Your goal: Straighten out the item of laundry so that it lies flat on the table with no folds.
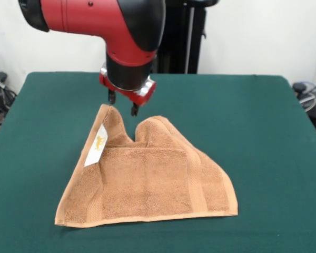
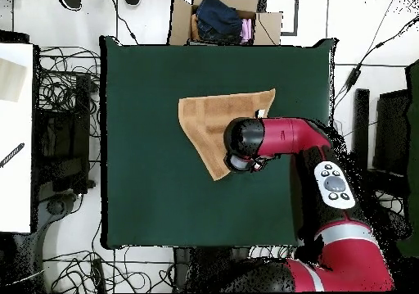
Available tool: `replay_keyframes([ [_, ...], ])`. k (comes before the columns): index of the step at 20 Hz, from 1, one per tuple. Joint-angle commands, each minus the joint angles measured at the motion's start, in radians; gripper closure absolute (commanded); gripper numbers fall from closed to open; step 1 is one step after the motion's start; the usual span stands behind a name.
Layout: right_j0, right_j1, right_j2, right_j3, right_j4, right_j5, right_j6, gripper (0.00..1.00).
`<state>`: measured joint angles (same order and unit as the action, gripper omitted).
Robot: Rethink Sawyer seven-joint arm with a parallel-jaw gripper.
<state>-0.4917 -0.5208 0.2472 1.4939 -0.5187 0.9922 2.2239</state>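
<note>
The item of laundry [image 1: 147,179] is an orange-tan towel lying crumpled on the green table [image 1: 263,137]. Its near edge lies flat. Its far side is folded up into two peaks, and a white label [image 1: 96,147] shows on the left fold. My gripper [image 1: 122,104] hangs just above the dip between the peaks. It is open, one fingertip [image 1: 111,98] close to the top of the left peak. From overhead the towel [image 2: 214,115] lies mid-table [image 2: 147,160], and the arm's head [image 2: 245,143] covers its lower right part and partly hides the gripper.
A cardboard box [image 2: 225,16] holding clothes stands beyond the table's top edge in the overhead view. Cables lie on the floor along the left side [image 2: 69,86]. A white surface [image 2: 15,135] stands at the far left.
</note>
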Motion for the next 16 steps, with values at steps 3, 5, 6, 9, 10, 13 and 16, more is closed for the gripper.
replay_keyframes([
  [3, -0.034, -0.020, 0.080, -0.001, 0.026, 0.063, -0.197, 0.00],
  [5, -0.043, -0.027, 0.085, 0.002, 0.029, 0.071, -0.207, 0.00],
  [6, -0.047, -0.028, 0.088, 0.001, 0.031, 0.077, -0.212, 0.00],
  [9, -0.058, -0.031, 0.096, -0.003, 0.035, 0.093, -0.227, 0.00],
  [10, -0.063, -0.037, 0.097, 0.004, 0.035, 0.094, -0.232, 0.00],
  [13, -0.074, -0.044, 0.102, 0.012, 0.032, 0.093, -0.246, 0.00],
  [16, -0.075, -0.027, 0.109, -0.007, 0.021, 0.085, -0.250, 0.00],
])
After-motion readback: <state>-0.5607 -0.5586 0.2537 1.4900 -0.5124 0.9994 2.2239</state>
